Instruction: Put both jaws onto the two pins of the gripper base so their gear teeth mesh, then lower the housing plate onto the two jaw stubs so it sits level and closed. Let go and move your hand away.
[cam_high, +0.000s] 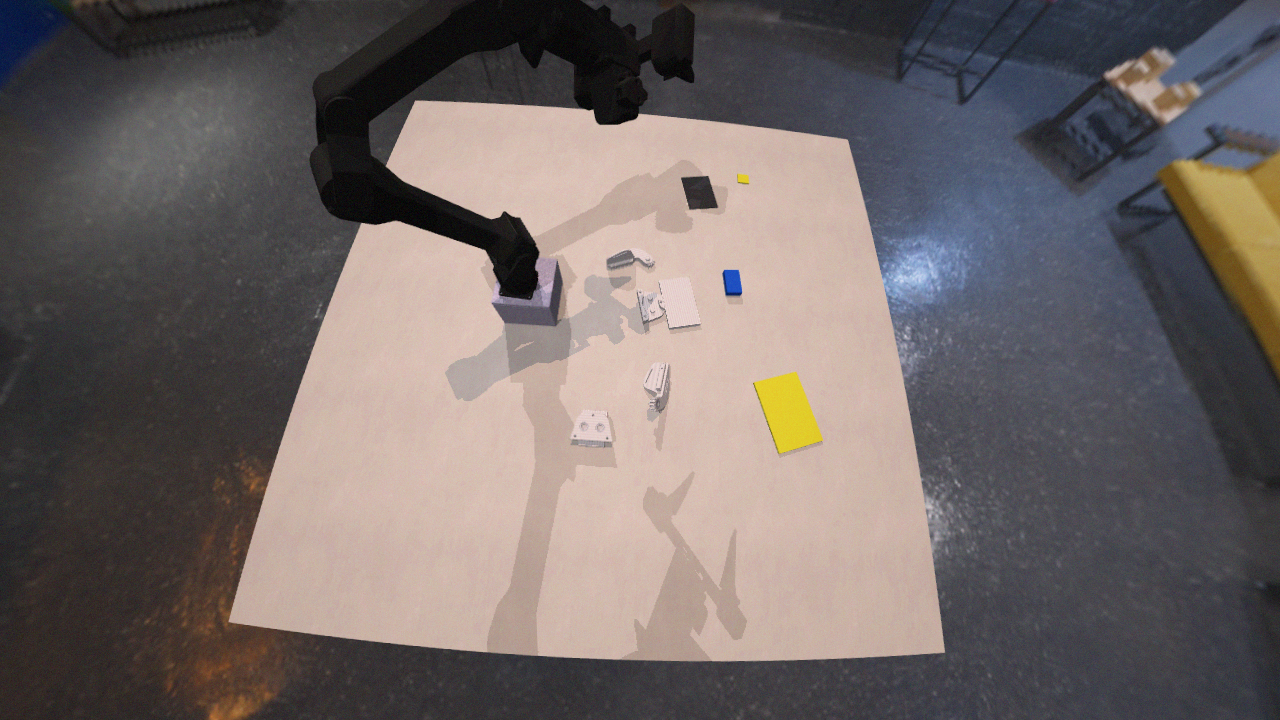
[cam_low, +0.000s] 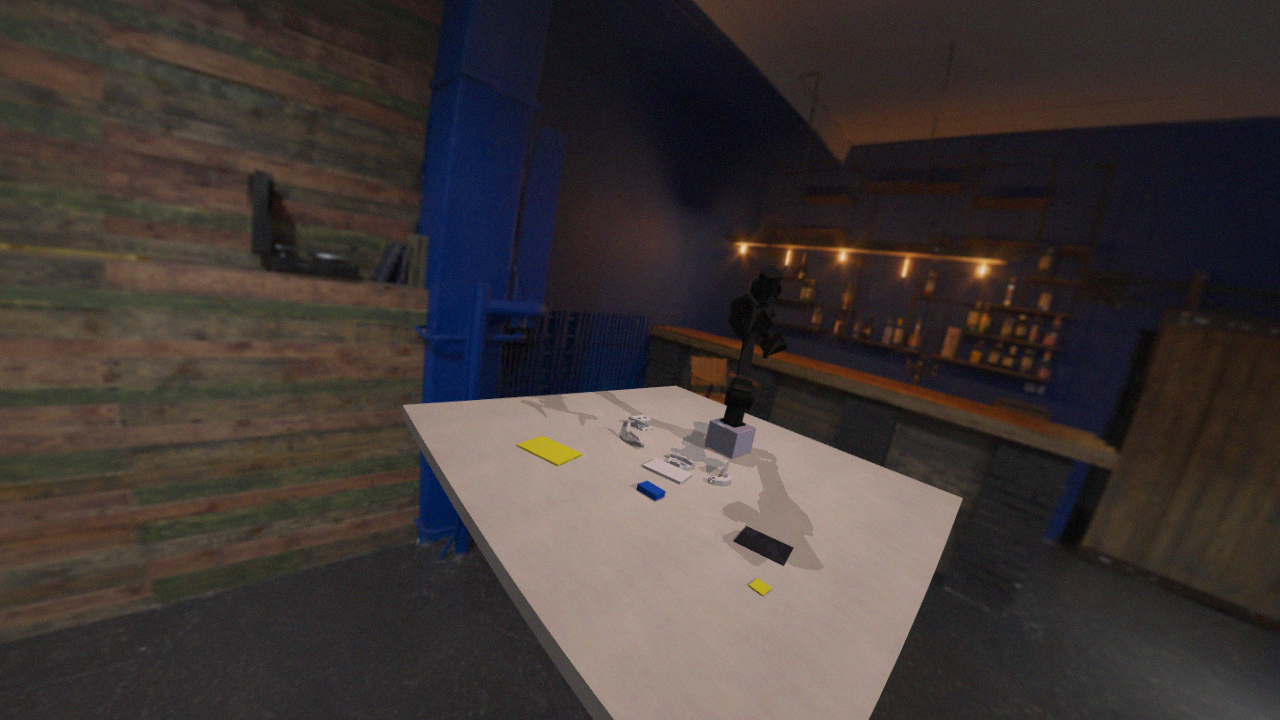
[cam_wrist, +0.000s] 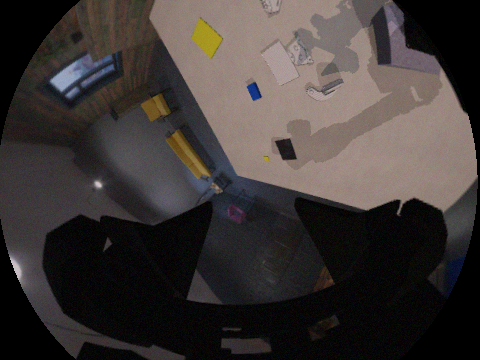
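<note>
The white gripper base (cam_high: 669, 302) lies flat at the middle of the table, its pin end towards the arm's pedestal. One grey jaw (cam_high: 629, 260) lies just behind it. The other jaw (cam_high: 657, 385) lies in front of it. The housing plate (cam_high: 591, 428), with two holes, lies further front and to the left. My gripper (cam_high: 662, 44) hangs high above the table's far side, open and empty. In the wrist view its dark fingers stand wide apart, with the base (cam_wrist: 283, 62) and the near jaw (cam_wrist: 324, 87) far below.
A yellow plate (cam_high: 787, 411), a blue block (cam_high: 732, 282), a black plate (cam_high: 699, 191) and a small yellow block (cam_high: 742, 178) lie on the right half of the table. The arm's lilac pedestal (cam_high: 528, 292) stands left of the base.
</note>
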